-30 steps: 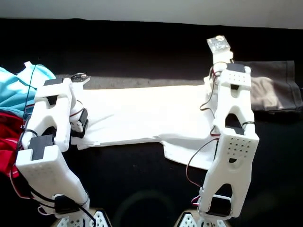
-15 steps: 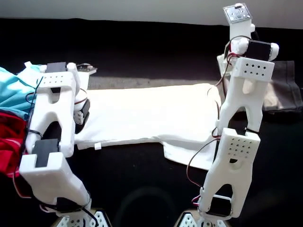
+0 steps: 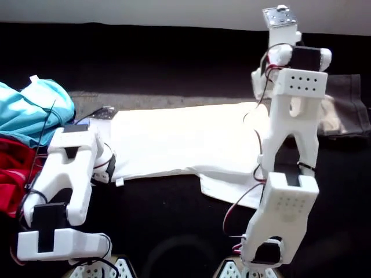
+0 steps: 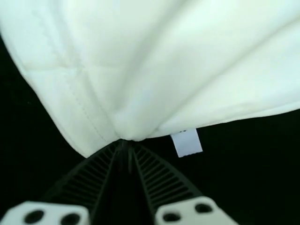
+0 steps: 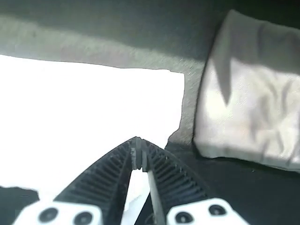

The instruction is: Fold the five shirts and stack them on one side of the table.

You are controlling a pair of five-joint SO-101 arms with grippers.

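White shirt (image 3: 185,142) being folded.
Left gripper (image 4: 124,140) clamps its left edge to fold it; right gripper (image 5: 139,152), jaws together, seemingly grips nothing.

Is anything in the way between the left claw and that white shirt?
Nothing visible is. The left gripper is shut right on the edge of the white shirt, beside a small tag, with no gap and no other thing between them.

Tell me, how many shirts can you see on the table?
4. The white shirt lies spread in the middle. The teal shirt and red shirt are bunched together at the left. The grey shirt lies folded at the right. Another may be hidden.
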